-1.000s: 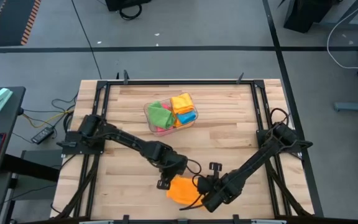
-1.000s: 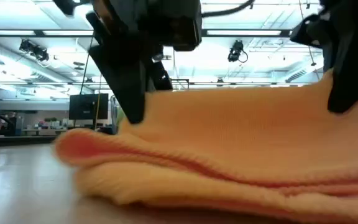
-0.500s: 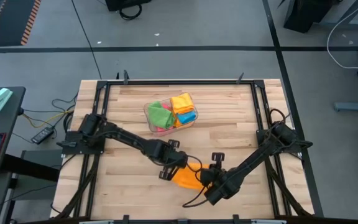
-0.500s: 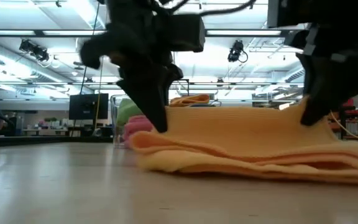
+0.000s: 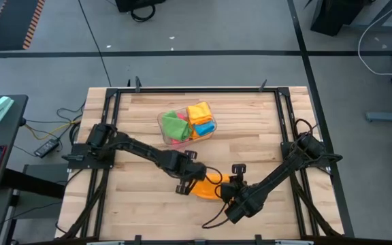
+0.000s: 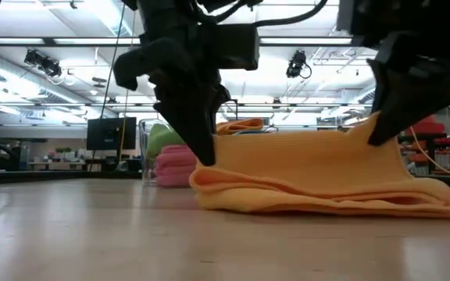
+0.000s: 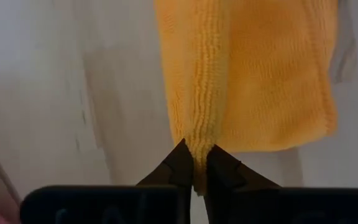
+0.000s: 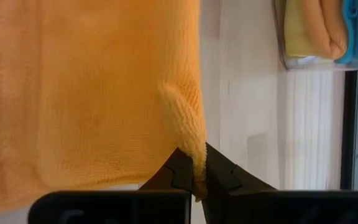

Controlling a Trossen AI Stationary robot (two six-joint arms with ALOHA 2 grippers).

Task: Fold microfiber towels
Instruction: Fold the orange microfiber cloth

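Wooden table (image 5: pixel 250 136): bare wood open at 3 and 9 o'clock, black frame rails along edges. Clear bin (image 5: pixel 186 125) at 12 o'clock holds folded towels. Orange towel (image 5: pixel 204 186) near 6 o'clock, folded, edge lifted. Left gripper (image 7: pixel 195 167) pinches its fold; right gripper (image 8: pixel 192 167) pinches opposite corner. No readable writing.

I see bare table (image 5: pixel 264 129) right of the bin (image 5: pixel 186 124), plus the near-left corner. Both grippers crowd the orange towel (image 5: pixel 203 188) at centre-front
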